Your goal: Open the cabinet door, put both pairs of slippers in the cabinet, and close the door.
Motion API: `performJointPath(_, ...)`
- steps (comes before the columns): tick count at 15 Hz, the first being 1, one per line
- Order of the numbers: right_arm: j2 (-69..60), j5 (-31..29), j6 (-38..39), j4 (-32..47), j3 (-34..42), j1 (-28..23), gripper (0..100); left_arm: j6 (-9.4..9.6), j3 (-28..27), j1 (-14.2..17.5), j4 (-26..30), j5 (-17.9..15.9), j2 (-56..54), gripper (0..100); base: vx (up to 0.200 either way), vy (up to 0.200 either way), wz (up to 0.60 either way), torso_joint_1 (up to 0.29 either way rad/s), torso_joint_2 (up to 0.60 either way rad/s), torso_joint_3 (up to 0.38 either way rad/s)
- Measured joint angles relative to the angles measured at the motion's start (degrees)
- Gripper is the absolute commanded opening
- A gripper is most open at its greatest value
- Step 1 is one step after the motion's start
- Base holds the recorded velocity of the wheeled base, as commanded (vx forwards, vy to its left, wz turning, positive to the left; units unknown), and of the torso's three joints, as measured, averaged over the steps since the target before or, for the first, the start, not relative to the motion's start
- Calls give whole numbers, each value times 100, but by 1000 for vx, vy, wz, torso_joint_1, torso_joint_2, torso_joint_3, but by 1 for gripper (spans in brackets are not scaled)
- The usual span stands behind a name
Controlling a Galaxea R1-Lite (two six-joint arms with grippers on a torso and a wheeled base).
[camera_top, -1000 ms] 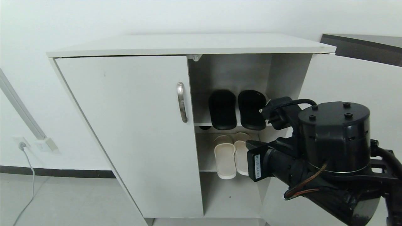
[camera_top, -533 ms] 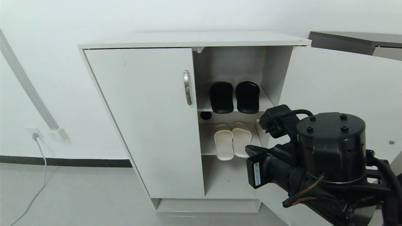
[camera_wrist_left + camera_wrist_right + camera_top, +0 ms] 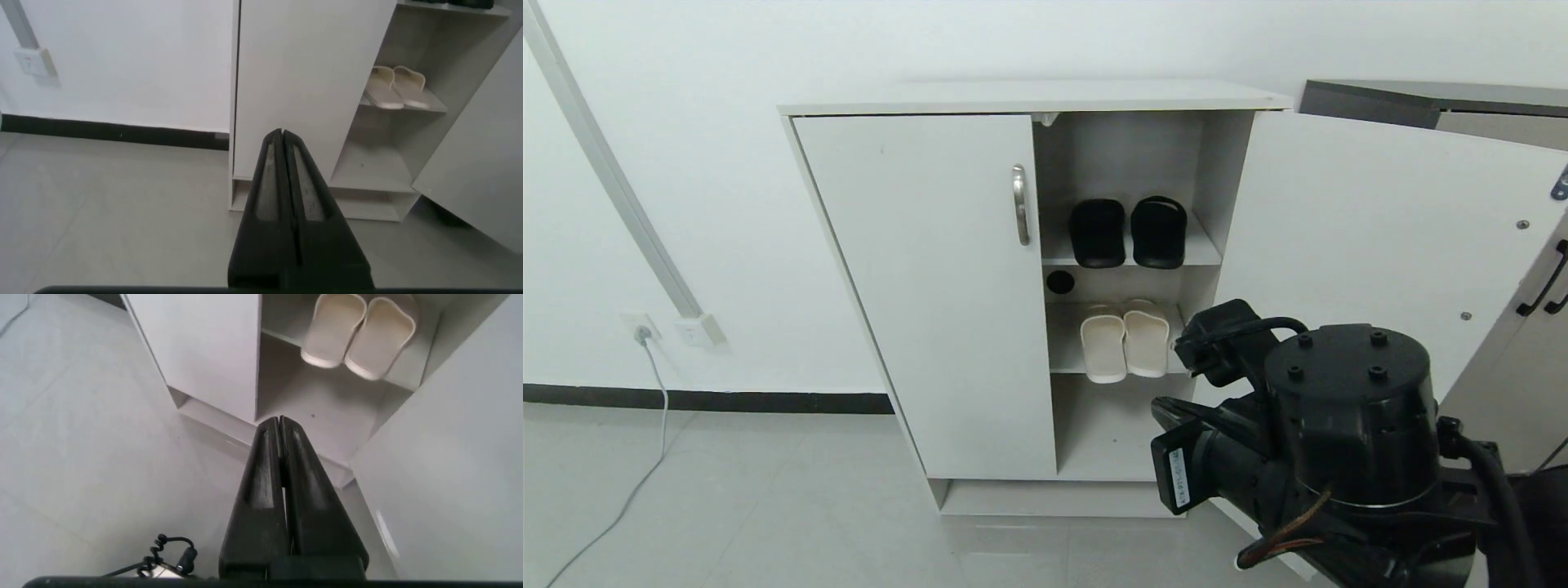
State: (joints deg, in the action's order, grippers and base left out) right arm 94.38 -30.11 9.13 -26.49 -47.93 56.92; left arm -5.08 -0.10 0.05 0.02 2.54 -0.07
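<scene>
My left gripper (image 3: 282, 139) is pressed shut, finger against finger, with nothing between them. It hangs above the grey floor (image 3: 106, 212) in front of the cabinet's (image 3: 1029, 96) closed left door (image 3: 931, 286). My right gripper (image 3: 280, 423) is closed and empty too. It sits low before the cabinet's open right half, pointing toward the front edge of the bottom board (image 3: 302, 400).

Just past that gripper the cream slippers (image 3: 359, 327) lie side by side on the middle shelf (image 3: 1066, 335), their near ends slightly over its front edge. In the head view they (image 3: 1125, 345) sit near the middle of the shelf's visible part. Above them the black slippers (image 3: 1127, 233) stand as a pair on the upper shelf (image 3: 1054, 245), reaching its front edge and also near the middle of its visible part. A round dark hole (image 3: 1059, 282) shows in the back panel between the two shelves.

The right door (image 3: 1356, 245) is swung wide open, and my right arm (image 3: 1347, 425) is in front of its lower part. The left door carries a metal handle (image 3: 1019, 204) along its inner edge.

Left of the cabinet, a wall socket (image 3: 643, 331) holds a grey cable (image 3: 629, 482) that trails down to the floor. A slanted conduit (image 3: 605, 163) runs up the wall above it.
</scene>
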Motion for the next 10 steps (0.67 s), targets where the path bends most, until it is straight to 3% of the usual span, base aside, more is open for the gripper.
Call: performJointPath(10,41,-2,-11,5,30,-4,0,0,0,2,-2,0,0,0,0,0,0,0,0,0)
